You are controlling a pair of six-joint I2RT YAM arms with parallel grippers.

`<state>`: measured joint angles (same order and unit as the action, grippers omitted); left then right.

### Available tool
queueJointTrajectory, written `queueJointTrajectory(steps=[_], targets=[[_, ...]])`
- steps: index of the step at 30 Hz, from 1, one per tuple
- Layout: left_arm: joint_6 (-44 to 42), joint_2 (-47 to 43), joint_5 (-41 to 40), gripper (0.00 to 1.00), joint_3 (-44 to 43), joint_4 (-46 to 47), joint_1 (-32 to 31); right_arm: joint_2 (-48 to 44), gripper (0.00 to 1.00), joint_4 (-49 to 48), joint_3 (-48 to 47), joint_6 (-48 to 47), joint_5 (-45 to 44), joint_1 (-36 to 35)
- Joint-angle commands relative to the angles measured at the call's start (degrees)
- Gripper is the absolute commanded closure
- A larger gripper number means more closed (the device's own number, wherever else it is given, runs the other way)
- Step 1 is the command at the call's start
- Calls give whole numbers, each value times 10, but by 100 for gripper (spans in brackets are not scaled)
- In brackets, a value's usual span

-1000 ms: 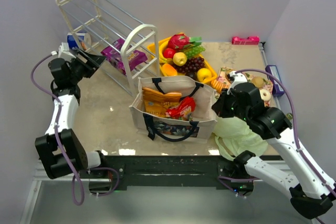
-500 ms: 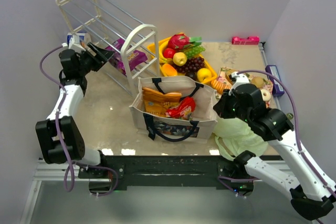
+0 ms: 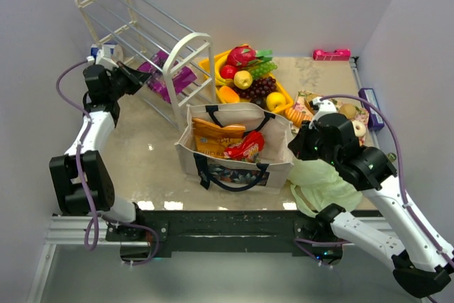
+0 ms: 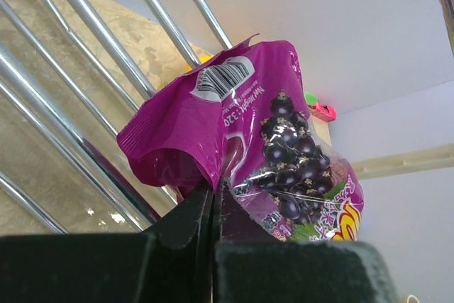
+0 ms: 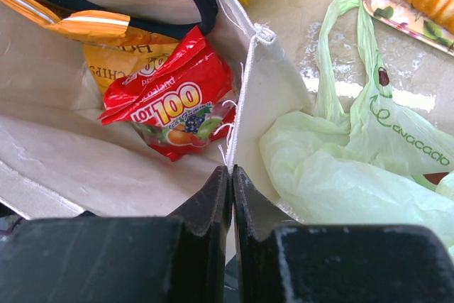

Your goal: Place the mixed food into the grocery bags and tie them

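Observation:
My left gripper (image 3: 139,76) reaches in among the rack's bars and is shut on a fold of the purple grape snack packet (image 3: 167,76) (image 4: 262,118), its fingertips pinched together at the left gripper (image 4: 215,191). The beige tote (image 3: 277,168) stands open mid-table with orange chip bags (image 3: 213,136) (image 5: 120,47) and a red snack packet (image 3: 245,148) (image 5: 170,104) inside. My right gripper (image 3: 291,145) (image 5: 231,169) is shut on the tote's right rim (image 5: 248,90). The pale-green plastic bag (image 3: 323,184) (image 5: 340,175) lies crumpled beside the tote, under the right arm.
A white wire rack (image 3: 135,26) lies tilted at the back left. The yellow tray (image 3: 286,94) behind the tote holds toy fruits such as grapes (image 3: 257,89). Baked goods sit on a plate (image 3: 355,120) at the right. A pink object (image 3: 331,54) lies by the back wall.
My left arm swung right into the rack and its jaws went from open to shut on the purple packet. The right arm and the tote have not moved.

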<state>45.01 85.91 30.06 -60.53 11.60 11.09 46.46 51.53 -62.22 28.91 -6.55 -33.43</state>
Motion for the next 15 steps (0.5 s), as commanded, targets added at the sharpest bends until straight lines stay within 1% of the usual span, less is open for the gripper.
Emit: queueJointTrajectory(steps=[1,4,6,8,10,11,15], targets=[[7,-53,-9,100,19,39,10,-8,91,0,-11,-10,-16,0],[10,-110,-38,100,40,42,33,-9,91,2,-12,-9,-20,0],[-10,-158,-68,100,47,20,45,-9,91,0,-12,-10,-20,0],[-51,-207,-101,100,52,-1,46,-8,91,-4,-10,-10,-17,-1],[-77,-243,-118,100,67,-18,45,-8,91,-10,-7,-10,-15,0],[-104,-274,-125,100,74,-22,46,-5,91,-12,-6,-11,-15,0],[-152,-318,-140,100,72,-88,41,5,91,-21,-7,-16,-5,0]])
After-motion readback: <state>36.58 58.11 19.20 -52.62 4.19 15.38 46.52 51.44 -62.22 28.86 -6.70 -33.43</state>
